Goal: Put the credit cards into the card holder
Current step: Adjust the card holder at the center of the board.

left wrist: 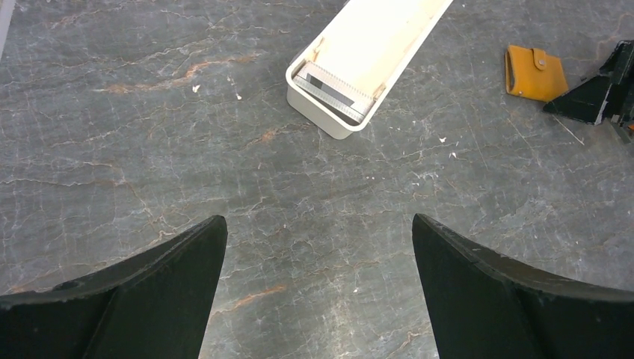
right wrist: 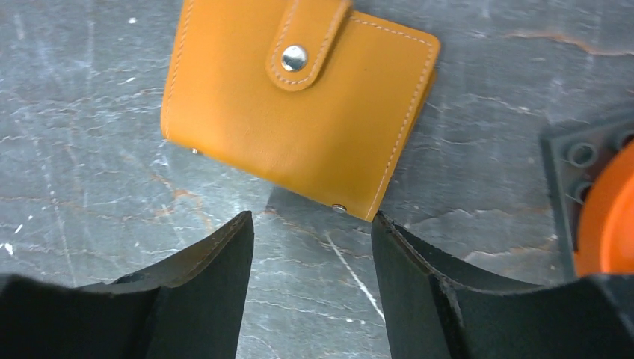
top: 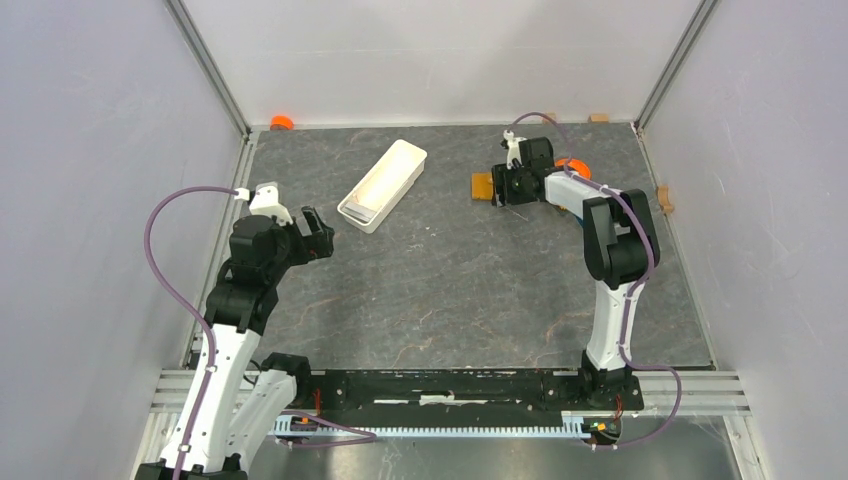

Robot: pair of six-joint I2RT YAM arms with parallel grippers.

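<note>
Evidently the task has barely begun: no card is in the holder yet. On the grey stone counter (top: 450, 290), a long white tray (top: 383, 183) lies far and left of centre. The left gripper (left wrist: 320, 224) hovers near-left of it, well apart, wide open and empty. The right gripper (right wrist: 312, 224), partly open and empty, sits just right of the orange card holder (right wrist: 299, 112), which lies flat and snapped shut. What look like cards (left wrist: 333, 88) are stacked at the tray's near end.
</note>
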